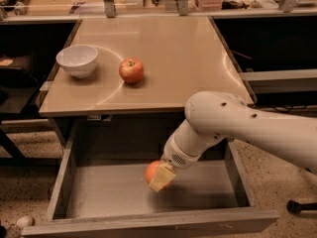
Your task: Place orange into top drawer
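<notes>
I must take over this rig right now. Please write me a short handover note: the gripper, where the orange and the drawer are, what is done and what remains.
Gripper: down inside the open top drawer, jaws shut on the orange.
Orange: held low over the drawer floor, near its middle; whether it touches the floor cannot be told.
Also there: a red apple and a white bowl on the table above the drawer; neither belongs to the job.
Done: drawer open, orange grasped and inside the drawer space.
Left: set the orange on the floor, open the jaws, lift the arm out.
</notes>
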{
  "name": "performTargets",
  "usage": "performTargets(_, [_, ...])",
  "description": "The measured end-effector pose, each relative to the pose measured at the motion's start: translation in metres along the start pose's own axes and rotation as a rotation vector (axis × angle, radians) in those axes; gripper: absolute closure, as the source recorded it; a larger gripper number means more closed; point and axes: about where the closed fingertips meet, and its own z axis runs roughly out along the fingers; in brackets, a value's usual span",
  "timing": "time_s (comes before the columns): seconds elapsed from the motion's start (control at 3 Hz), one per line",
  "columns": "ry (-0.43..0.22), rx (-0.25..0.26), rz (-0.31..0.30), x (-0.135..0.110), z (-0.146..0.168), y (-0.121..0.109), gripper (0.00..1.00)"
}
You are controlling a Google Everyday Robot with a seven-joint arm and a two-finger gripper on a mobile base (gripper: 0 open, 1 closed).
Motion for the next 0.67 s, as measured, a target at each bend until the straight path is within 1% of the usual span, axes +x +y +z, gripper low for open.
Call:
performTargets(0.33, [-0.023,-0.012,0.029,0.002,0.01,0.003,1.0])
performTargets(0.67, [-0.051,-0.012,0.081,0.002,0.029,-0.002,1.0])
